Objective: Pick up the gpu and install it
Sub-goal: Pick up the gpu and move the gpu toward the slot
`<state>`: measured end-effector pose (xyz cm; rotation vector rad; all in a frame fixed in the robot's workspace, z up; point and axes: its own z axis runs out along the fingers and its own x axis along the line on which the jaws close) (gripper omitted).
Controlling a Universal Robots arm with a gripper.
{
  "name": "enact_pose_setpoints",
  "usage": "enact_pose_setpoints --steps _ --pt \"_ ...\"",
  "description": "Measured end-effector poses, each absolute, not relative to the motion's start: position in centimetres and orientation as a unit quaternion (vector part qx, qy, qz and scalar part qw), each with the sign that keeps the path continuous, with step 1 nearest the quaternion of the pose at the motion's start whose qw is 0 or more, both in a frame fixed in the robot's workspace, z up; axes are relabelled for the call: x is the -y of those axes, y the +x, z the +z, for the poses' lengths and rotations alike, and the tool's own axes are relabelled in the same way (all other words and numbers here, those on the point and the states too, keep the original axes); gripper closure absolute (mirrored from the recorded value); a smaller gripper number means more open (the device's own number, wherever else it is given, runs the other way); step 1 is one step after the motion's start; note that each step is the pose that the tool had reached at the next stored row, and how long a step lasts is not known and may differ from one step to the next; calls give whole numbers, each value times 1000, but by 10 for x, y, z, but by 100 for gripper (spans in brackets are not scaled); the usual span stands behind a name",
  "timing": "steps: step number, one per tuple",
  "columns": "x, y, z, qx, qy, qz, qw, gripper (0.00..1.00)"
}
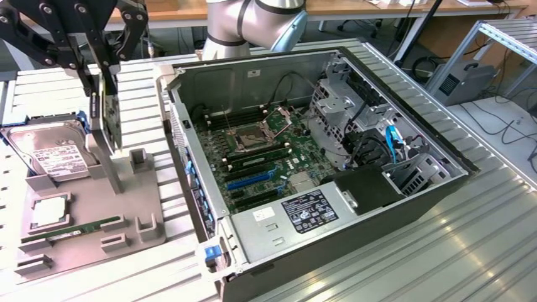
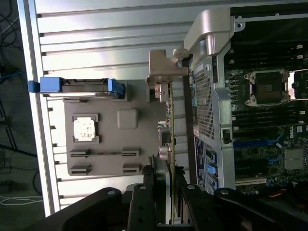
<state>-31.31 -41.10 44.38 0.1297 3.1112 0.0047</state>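
On the slatted metal table [image 1: 478, 251], an open case [image 1: 394, 245] lies on its side and takes up the middle and the exterior view's right. The arm [image 1: 251, 22] rises at the far side, behind the case. At the exterior view's left, just beside the case, sits a grey holder [image 1: 92, 201] with slots and posts. Inside the case, the board [image 1: 260, 157] lies flat, its socket towards the far wall and its blue slots nearer.

The drive [image 1: 50, 154], label up and with blue rails, rests at the holder's far left corner. The gpu [image 1: 107, 116] stands upright on edge over the holder's right side, near the case wall and by a grey post. I cannot tell whether its lower edge is clear of the holder.

The gripper [image 1: 102, 72] hangs above the holder with its fingers [image 2: 150, 187] pressed to the gpu's two faces, pinching its upper part. A square chip [image 1: 49, 211] lies near the drive. A green stick [image 1: 71, 229] lies in a slot nearer still.
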Motion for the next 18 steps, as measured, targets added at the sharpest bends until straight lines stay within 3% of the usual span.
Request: enact_pose_setpoints --steps 18 --pt "411 -313 458 -999 42 2 14 73"
